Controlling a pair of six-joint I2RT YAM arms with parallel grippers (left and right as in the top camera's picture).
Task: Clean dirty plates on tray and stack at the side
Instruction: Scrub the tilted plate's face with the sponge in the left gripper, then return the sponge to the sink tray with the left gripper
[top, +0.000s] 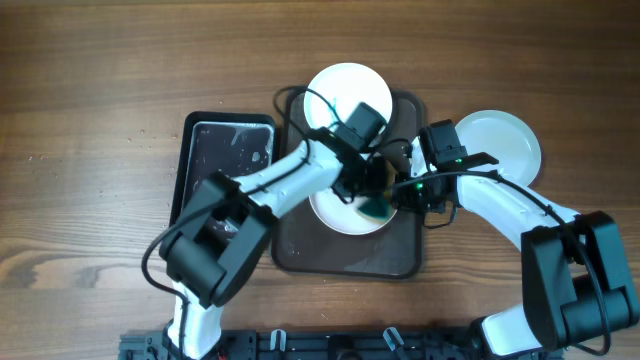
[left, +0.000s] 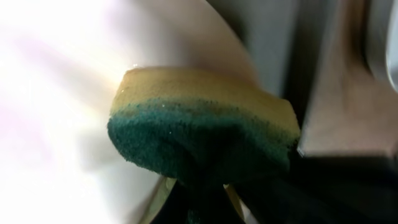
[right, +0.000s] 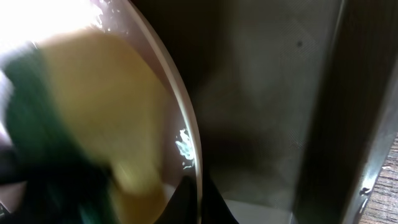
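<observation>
Teal-and-yellow sponge (left: 199, 124), clamped in left end effector (left: 200, 194), should press flat across the mid-frame plate (top: 335, 218) while right end effector (right: 189, 200), pinching its rim, steadies it.

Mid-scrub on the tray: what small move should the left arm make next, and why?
Probably sweep the sponge in the left gripper across the middle of the plate on the tray. The sponge sits near the rim on the side where the right gripper pinches the plate to steady it. Whether smears remain is hidden.
</observation>
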